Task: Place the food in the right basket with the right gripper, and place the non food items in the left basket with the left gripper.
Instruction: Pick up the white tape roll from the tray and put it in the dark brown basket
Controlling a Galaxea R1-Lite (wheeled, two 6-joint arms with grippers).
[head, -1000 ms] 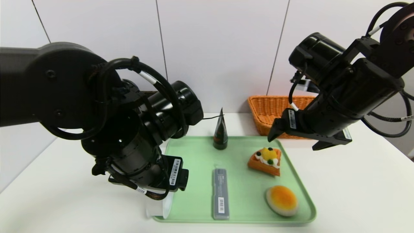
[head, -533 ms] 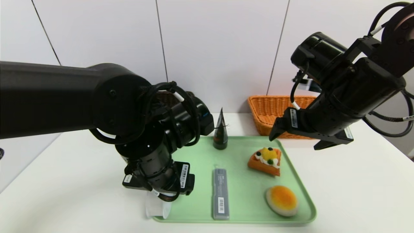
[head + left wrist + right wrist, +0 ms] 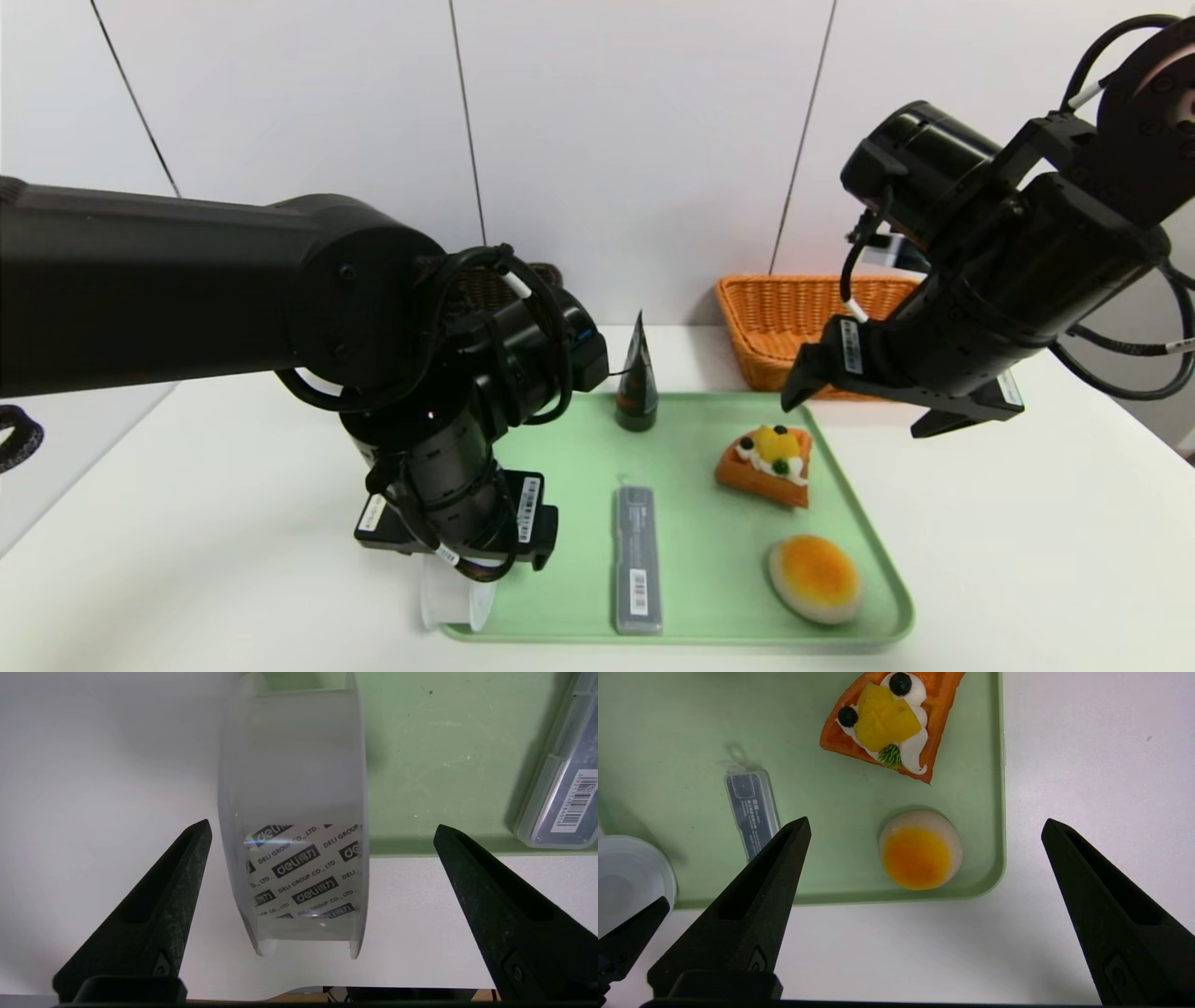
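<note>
With its fingers spread wide, the left hand (image 3: 323, 826) above the tape roll (image 3: 294, 812).

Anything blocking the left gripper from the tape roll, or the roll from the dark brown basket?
Nothing visible stands between the left gripper's open jaws and the tape roll. Toward the dark brown basket, the left arm itself hides much of the view, so I cannot tell whether that path is free.

Green rectangular tray (image 3: 709, 569), two baskets behind
Left, dark brown wicker basket (image 3: 484, 288); right, orange wicker basket (image 3: 780, 317). On tray: dark cone-shaped tube (image 3: 637, 392) behind long grey case (image 3: 639, 555); rightward, triangular orange waffle (image 3: 764, 471) behind oval cream bun (image 3: 815, 580). Front-left corner: translucent tape roll (image 3: 457, 597).
</note>
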